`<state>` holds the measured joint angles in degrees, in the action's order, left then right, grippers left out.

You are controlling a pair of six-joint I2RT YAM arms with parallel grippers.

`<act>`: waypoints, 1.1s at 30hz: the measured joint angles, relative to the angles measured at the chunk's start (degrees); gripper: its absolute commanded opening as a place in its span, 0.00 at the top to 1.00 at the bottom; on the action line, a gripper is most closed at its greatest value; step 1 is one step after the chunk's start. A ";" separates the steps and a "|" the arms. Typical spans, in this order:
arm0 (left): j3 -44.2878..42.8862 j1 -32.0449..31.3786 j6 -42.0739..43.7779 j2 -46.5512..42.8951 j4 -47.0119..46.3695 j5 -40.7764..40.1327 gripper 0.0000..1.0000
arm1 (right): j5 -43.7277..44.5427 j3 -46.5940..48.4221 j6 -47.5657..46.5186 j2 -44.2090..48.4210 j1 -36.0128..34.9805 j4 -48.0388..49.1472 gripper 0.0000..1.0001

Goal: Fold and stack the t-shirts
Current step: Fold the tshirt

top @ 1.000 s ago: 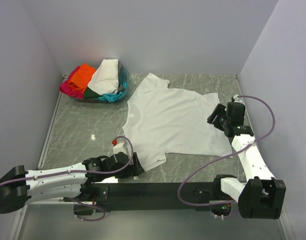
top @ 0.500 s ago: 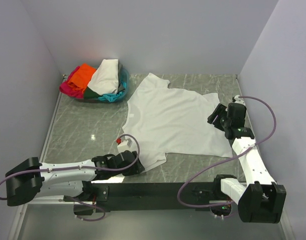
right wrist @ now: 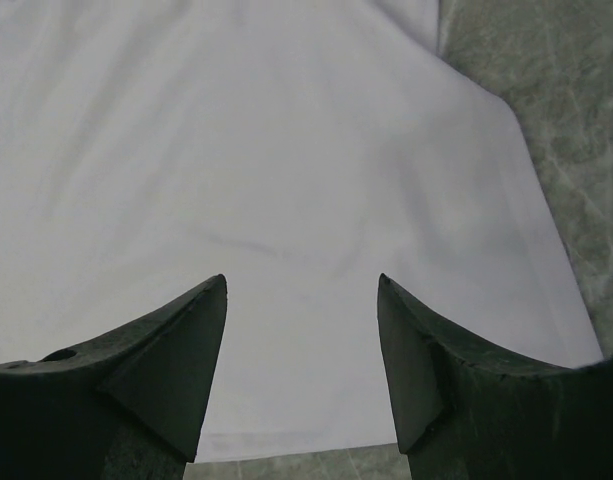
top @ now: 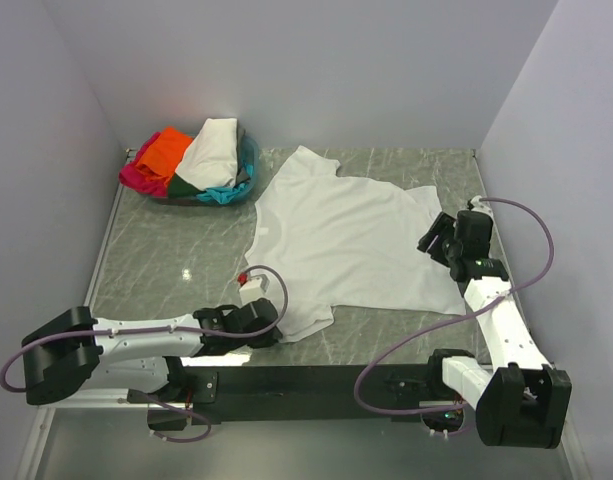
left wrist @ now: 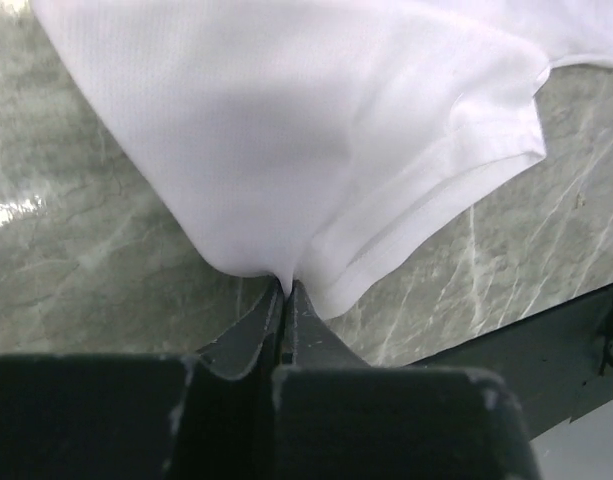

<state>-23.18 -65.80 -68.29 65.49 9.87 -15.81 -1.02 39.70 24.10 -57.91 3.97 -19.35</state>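
Here's the white t-shirt, spread flat in the middle of the marble table. Its long axis runs across from 9 o'clock to 3 o'clock. One sleeve pokes out toward 11, the other toward 7, and the straight hem faces 3. The collar end points to 9, though the neckline itself is hard to make out from above.

Down at 7 o'clock, the left gripper lies low on the table at the near sleeve. From overhead you can't see the jaws at all. The left wrist camera settles it: the two dark fingers are pressed together with a bunched fold of white cloth pinched at their tips, and the stitched sleeve edge hangs just to the right.

Over at 3 o'clock, the right gripper sits at the hem side. The overhead shot shows its two fingers apart over the cloth. The right wrist camera shows both fingers standing well apart above smooth white fabric and holding nothing, with the hem corner and bare marble at its right.

Far back at 11 o'clock there's a basket heaped with the other shirts: cream-white on top, with orange, magenta, teal and dark green. It sits just beside the far sleeve.
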 measured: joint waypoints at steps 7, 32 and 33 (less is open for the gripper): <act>-4.35 6.86 6.05 -2.05 0.63 0.33 1.00 | 3.37 -3.52 1.42 1.57 3.54 0.09 0.24; -21.14 33.70 28.76 13.46 -5.68 15.91 1.00 | 1.99 -7.52 4.59 -6.03 6.95 -0.35 0.29; -21.88 34.47 29.35 14.21 -5.99 16.52 0.99 | 1.88 -7.50 4.61 -7.37 6.95 -0.55 0.29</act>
<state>-45.06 -31.33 -38.94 79.70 3.88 0.71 0.86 32.21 28.71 -65.28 10.92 -19.90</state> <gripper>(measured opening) 0.018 0.723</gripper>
